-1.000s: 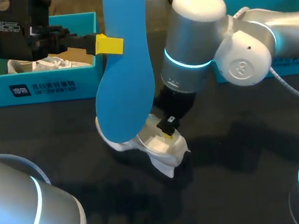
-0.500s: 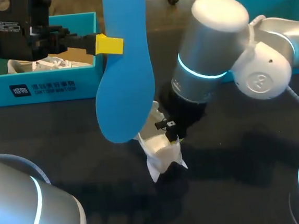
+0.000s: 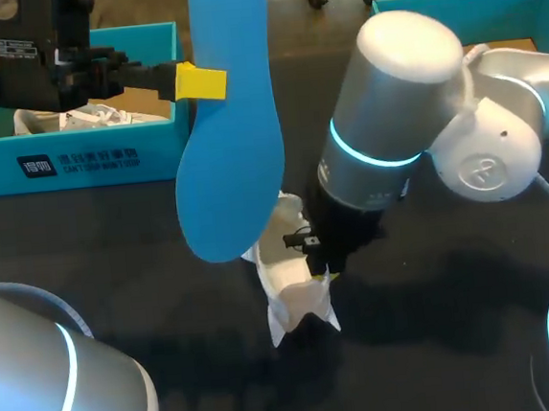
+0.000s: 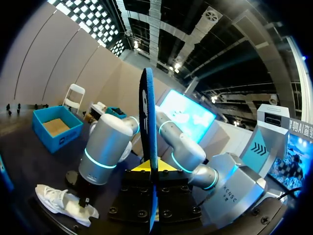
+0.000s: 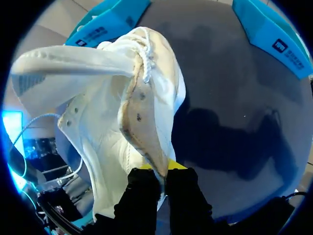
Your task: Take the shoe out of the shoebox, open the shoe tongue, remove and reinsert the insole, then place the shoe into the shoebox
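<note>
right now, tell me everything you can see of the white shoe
The white shoe is a soft, fabric-looking sneaker with white laces, eyelets and a tan inner lining. It appears to lie on the dark table, tipped and splayed open. The right gripper pinches a thin edge of its opening from both sides. Nothing else touches it; the blue insole hangs apart in the left gripper.

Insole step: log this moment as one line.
left gripper shut on blue insole, upright | right gripper shut on white shoe | insole out of shoe
</note>
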`<state>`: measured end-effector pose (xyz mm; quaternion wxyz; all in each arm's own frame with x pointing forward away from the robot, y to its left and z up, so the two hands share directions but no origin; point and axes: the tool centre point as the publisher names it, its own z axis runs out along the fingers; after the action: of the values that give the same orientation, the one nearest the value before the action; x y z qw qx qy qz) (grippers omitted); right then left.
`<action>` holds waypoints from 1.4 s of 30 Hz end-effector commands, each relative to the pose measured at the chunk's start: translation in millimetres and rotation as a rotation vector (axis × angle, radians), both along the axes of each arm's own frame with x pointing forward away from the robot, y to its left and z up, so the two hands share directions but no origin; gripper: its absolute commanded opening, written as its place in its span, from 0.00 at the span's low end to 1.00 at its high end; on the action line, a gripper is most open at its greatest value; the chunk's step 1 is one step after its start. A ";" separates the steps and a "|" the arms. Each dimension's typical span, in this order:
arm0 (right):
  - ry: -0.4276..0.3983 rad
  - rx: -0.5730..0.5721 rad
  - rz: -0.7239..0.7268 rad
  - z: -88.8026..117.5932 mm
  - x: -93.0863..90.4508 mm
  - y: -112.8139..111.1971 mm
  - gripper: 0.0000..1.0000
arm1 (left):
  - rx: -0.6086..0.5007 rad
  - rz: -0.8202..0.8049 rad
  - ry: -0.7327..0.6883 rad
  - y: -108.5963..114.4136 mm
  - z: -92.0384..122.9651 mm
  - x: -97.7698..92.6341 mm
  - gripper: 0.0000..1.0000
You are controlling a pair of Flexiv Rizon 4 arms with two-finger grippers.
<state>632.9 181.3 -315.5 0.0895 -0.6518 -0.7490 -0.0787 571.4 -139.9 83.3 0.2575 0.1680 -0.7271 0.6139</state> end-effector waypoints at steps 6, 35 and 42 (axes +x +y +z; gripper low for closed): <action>-0.013 0.009 -0.055 -33.7 -7.8 10.3 0.00 | 0.000 -0.001 0.001 -1.1 -0.4 0.3 0.00; -0.043 0.040 -0.120 -75.6 -3.5 -14.4 0.00 | 0.000 -0.001 0.001 -1.1 -0.4 0.3 0.00; -0.033 0.040 -0.114 -78.4 -1.5 -13.6 0.00 | 0.000 -0.001 0.001 -1.1 -0.4 0.3 0.00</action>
<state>630.0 166.9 -391.6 0.0838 -0.6905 -0.7101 -0.1092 571.4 -139.9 83.3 0.2575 0.1680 -0.7271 0.6138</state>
